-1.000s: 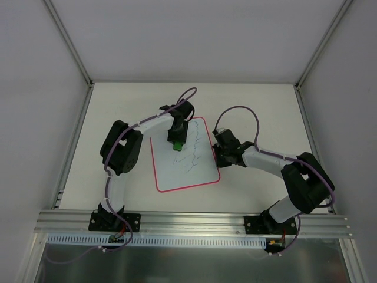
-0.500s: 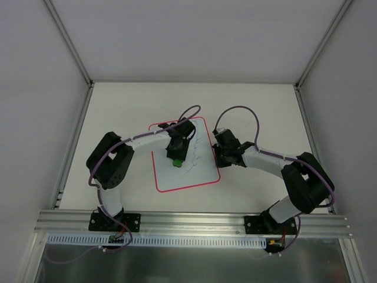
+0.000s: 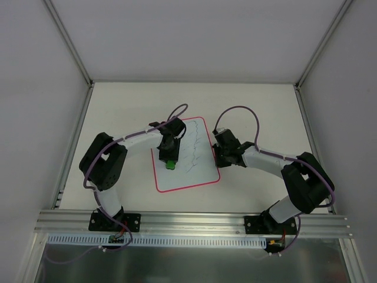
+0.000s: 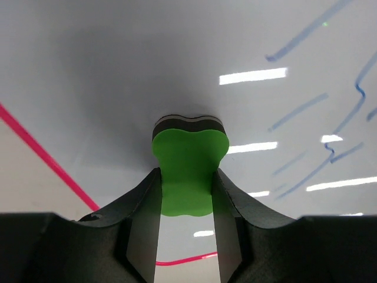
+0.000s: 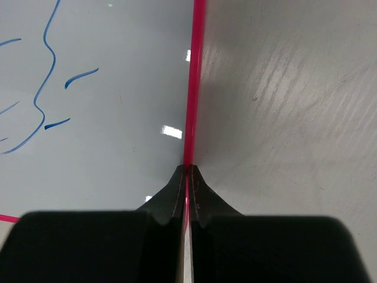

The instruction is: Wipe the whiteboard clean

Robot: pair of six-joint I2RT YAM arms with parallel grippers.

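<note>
Lying flat on the table [image 3: 118, 106], is it?

Yes. The whiteboard [image 3: 187, 178] sits in the middle of the table, between the two arms, face up.

Which way does it run?

Its long axis goes from the near side to the far side, with the far end leaning a little to the left in the top view. The red-pink rim [image 5: 193, 88] goes all the way round, with rounded corners.

What is on it?

Blue pen lines [image 4: 330, 153], thin and wavy, over the middle and right part. Left of them a green block [image 4: 188, 159] stands on the board, its dark underside against the white surface, not far from the left rim.

And the left gripper [image 4: 185, 177]?

Its jaws are closed on the green block, one finger pressed into each side of the block's narrow waist. The gripper points down at the board from above.

The right gripper [image 5: 187, 171]?

Low at the board's right edge, towards its near end. Those jaws are all but closed, only a sliver between the tips, and the rim runs straight into that sliver, so they pinch the board's edge. On its right is bare table, on its left the white surface with the pen lines.
</note>
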